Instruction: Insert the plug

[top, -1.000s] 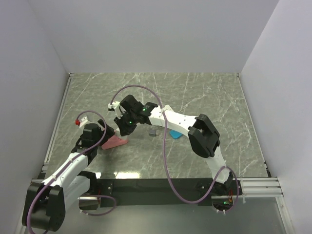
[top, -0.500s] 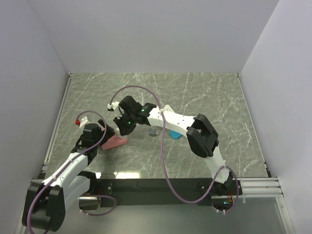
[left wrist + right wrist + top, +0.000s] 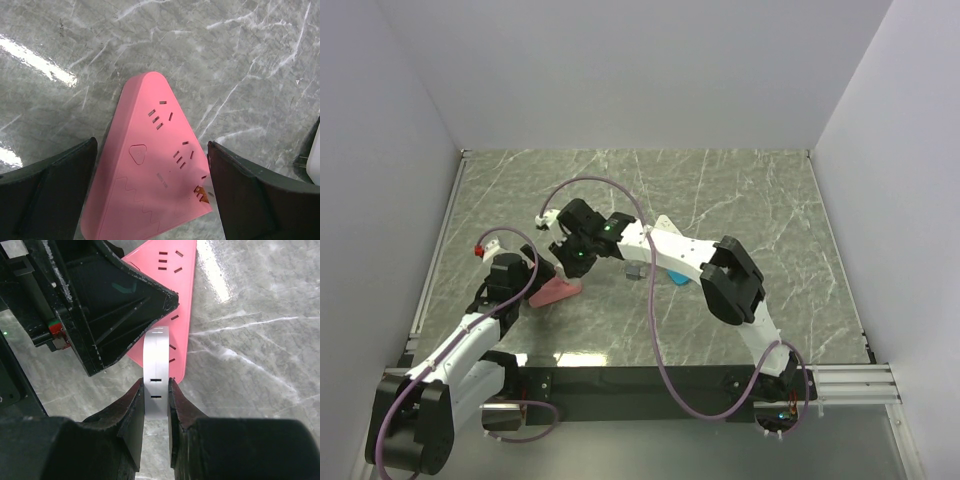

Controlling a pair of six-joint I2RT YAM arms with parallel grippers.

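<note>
Presently the right end effector [image 3: 156, 392] is clamped on the thin white plastic plug [image 3: 156, 352] at a corner of the pink triangular socket block [image 3: 145, 120]; the left end effector [image 3: 150, 190] straddles that block, jaws apart (unclamped); a misaligned push may skid it across the bench [image 3: 240, 45]

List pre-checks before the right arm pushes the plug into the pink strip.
1. Plug grip: white plug pinched in right gripper. Ok.
2. Strip braced: left gripper straddles the pink strip; firm contact, cannot tell.
3. Sockets: slots face up. Ok.
4. Prong-to-slot alignment: prongs hidden. Cannot tell.
5. Clearance: left gripper's finger sits very close to the plug; looks tight. Not ok.
</note>
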